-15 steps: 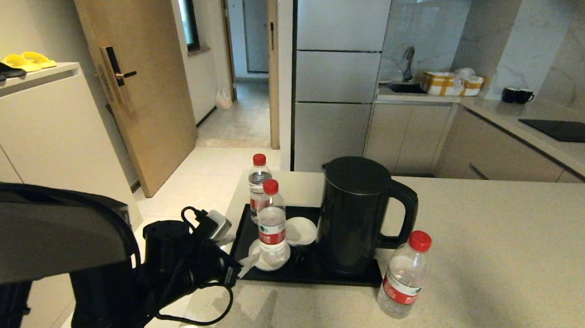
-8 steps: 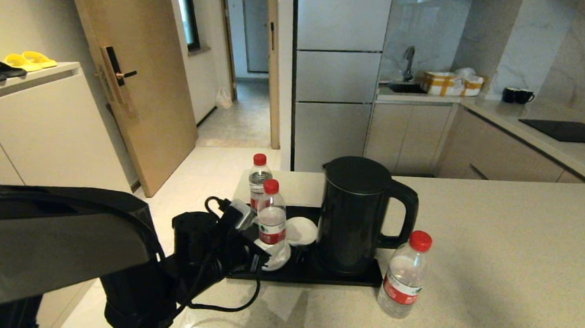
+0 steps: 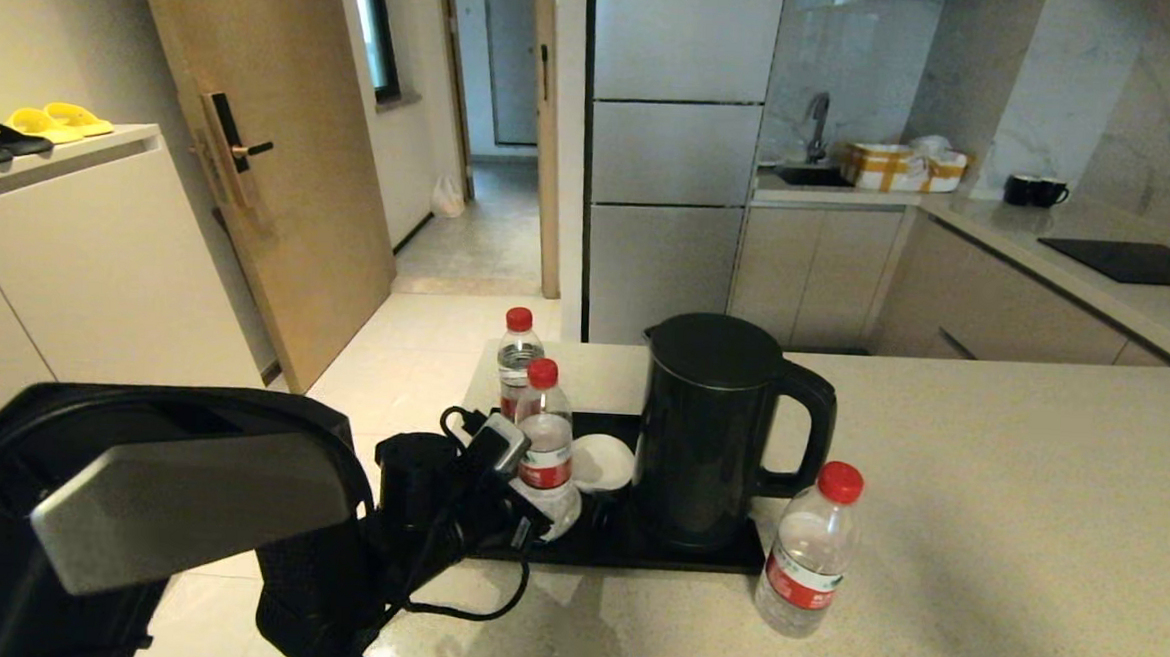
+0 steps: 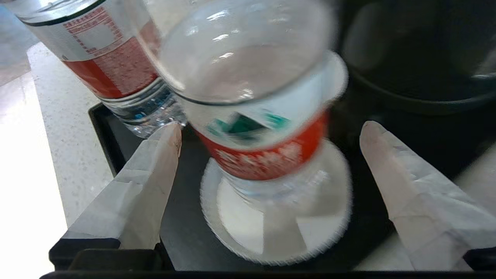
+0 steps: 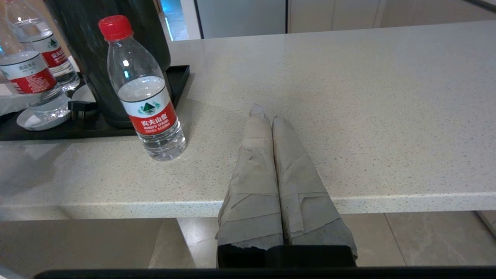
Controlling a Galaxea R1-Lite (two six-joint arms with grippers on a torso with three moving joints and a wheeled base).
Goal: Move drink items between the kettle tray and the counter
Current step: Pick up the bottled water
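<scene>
Left gripper is straddling an upright water bottle on the kettle tray.
Fingers are spreading wide (gripping nothing); the cap is pointing straight up.

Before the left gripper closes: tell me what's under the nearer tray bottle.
The nearer tray bottle stands on a white saucer on the kettle tray. The saucer's middle is covered.

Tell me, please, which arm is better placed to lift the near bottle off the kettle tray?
The left. The left gripper is open with its fingers either side of the water bottle standing on a white saucer in the kettle tray. The right gripper is shut, over bare counter.
</scene>
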